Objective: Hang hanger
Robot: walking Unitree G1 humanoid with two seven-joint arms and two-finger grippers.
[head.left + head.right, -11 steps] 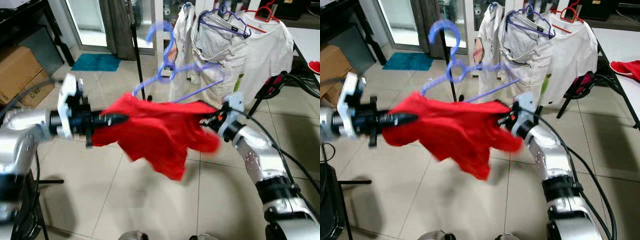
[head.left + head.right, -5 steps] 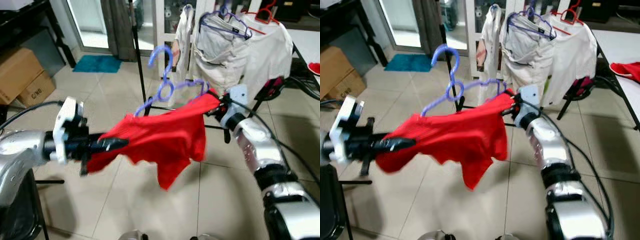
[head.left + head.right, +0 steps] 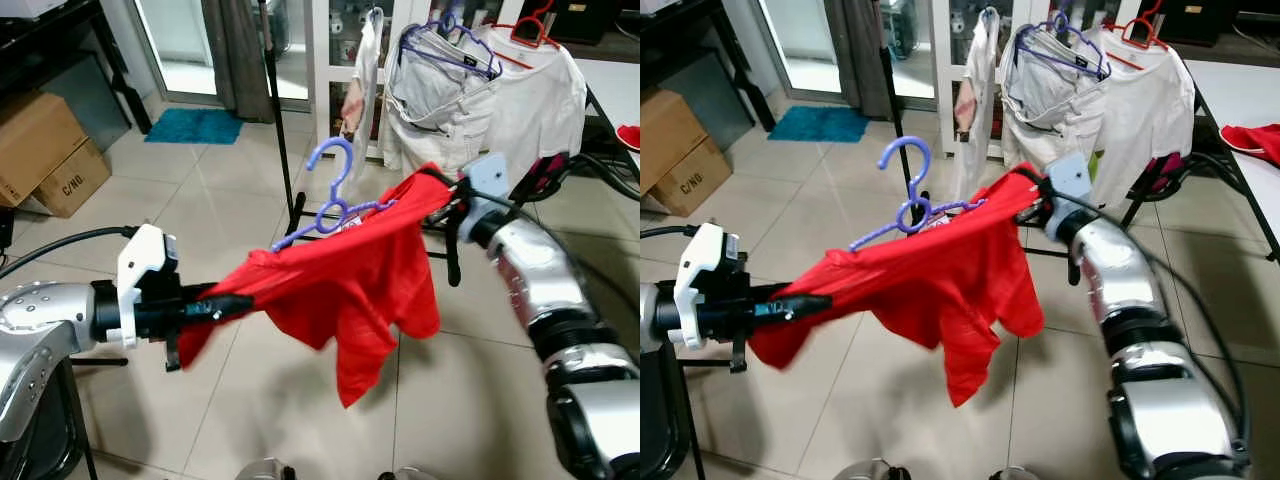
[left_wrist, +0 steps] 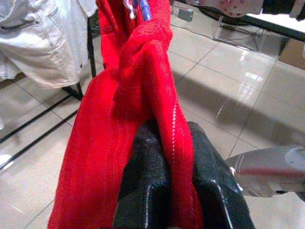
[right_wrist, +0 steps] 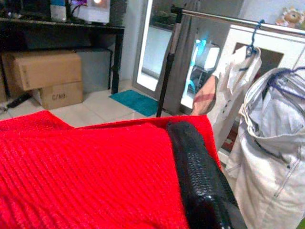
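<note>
A red shirt point(image 3: 340, 280) is draped on a purple hanger point(image 3: 347, 175) and stretched between my two grippers in mid-air. My left gripper point(image 3: 235, 303) is shut on the shirt's left end; in the left wrist view the red cloth point(image 4: 138, 95) is pinched between the black fingers point(image 4: 147, 191). My right gripper point(image 3: 452, 195) is shut on the shirt's right shoulder, with one black finger point(image 5: 195, 171) lying over the cloth. The hanger's hook stands up free above the shirt, in front of the clothes rack's black pole point(image 3: 275, 100). The rack's rail point(image 5: 214, 18) runs above.
White garments point(image 3: 470, 80) on purple and red hangers fill the rack behind my right arm. Cardboard boxes point(image 3: 40, 150) sit at the left under a dark table. A teal mat point(image 3: 195, 125) lies by the door. A red item point(image 3: 630, 133) lies on the right table.
My right gripper has risen and moved toward the rack with the shirt's shoulder. The hanger now stands more upright, and the shirt hangs down longer between the grippers.
</note>
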